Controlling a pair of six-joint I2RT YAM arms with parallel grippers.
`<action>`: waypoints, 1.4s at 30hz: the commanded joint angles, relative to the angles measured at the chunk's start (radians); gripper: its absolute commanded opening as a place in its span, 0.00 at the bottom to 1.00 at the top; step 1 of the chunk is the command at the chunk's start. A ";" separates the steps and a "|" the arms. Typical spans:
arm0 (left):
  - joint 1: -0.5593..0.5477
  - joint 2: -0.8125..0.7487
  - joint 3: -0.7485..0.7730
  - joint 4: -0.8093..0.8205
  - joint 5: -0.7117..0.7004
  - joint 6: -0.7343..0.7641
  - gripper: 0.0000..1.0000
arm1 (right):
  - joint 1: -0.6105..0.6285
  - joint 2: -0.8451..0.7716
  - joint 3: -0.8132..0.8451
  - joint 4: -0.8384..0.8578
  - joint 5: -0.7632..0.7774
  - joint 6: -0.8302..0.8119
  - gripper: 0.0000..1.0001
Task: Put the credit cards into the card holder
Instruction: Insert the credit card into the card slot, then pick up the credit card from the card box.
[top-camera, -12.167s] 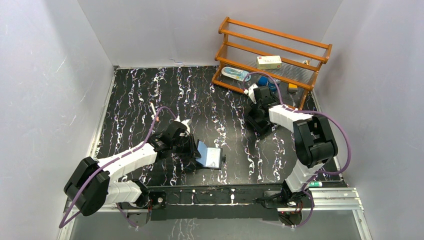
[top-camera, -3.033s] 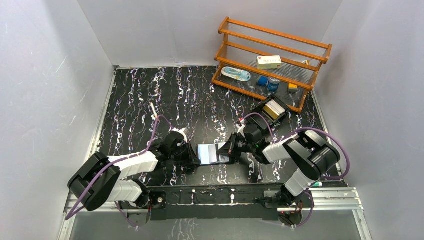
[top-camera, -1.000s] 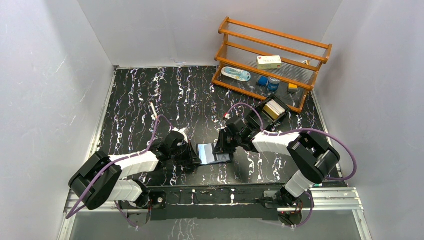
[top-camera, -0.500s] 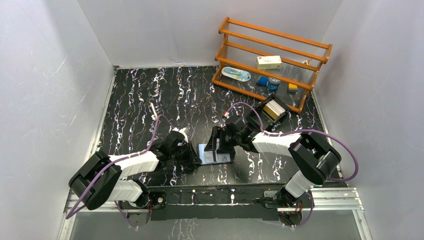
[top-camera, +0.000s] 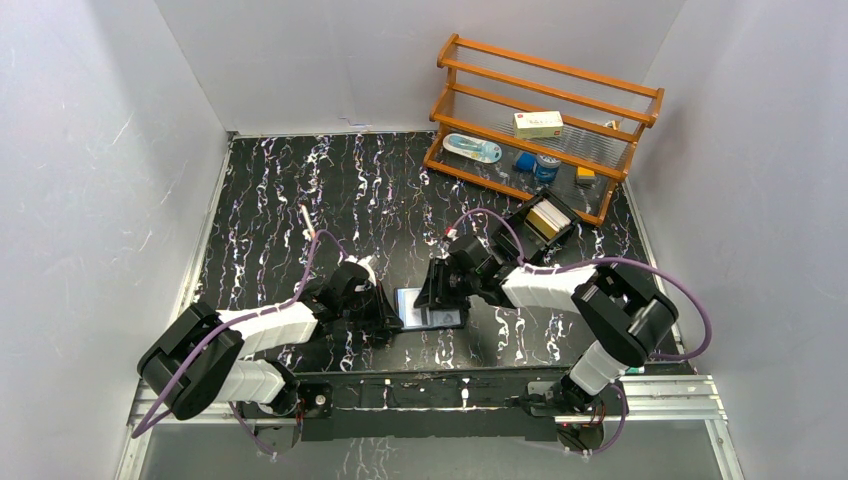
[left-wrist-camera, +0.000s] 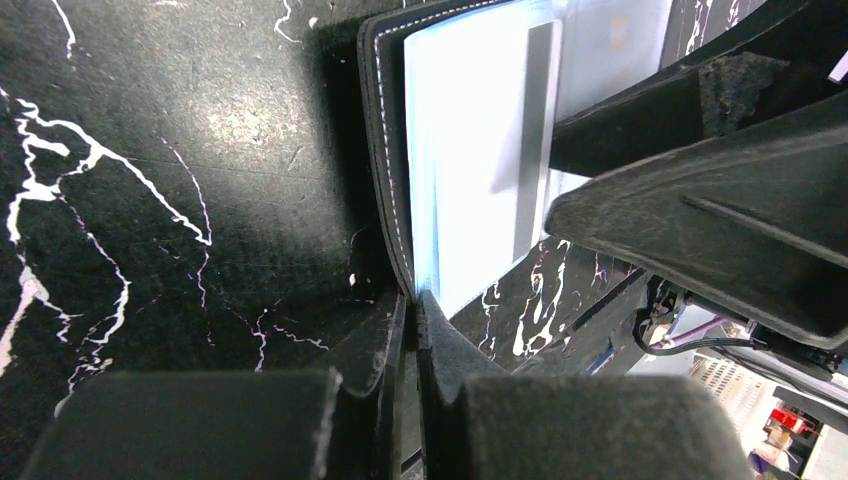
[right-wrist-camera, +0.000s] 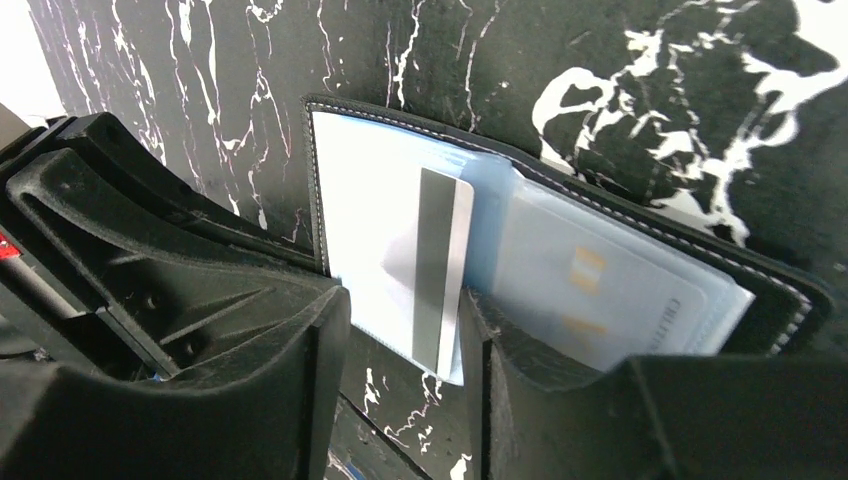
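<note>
My left jaws pinch the edge of the card holder (left-wrist-camera: 380, 150), spread open on the table (left-wrist-camera: 150, 200). Right jaws stand apart, astride a striped credit card (right-wrist-camera: 440, 260) half inside its pocket. Next, I reckon: push it home.

Top view: bright, even overhead light; soft shadows only.
Wrist views: card holder (left-wrist-camera: 470, 150) pockets glare pale blue-white.
Focus: near fingers (right-wrist-camera: 230, 400) soft, dark, detail lost.
</note>
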 joint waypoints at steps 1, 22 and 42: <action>-0.002 0.000 0.024 -0.004 0.015 0.016 0.00 | 0.034 0.046 0.068 -0.001 -0.010 -0.015 0.50; -0.003 -0.058 0.042 -0.119 0.029 0.064 0.00 | -0.164 -0.119 0.312 -0.494 0.190 -0.472 0.65; -0.002 -0.022 0.087 -0.169 0.103 0.110 0.03 | -0.572 0.108 0.464 -0.424 0.641 -1.243 0.65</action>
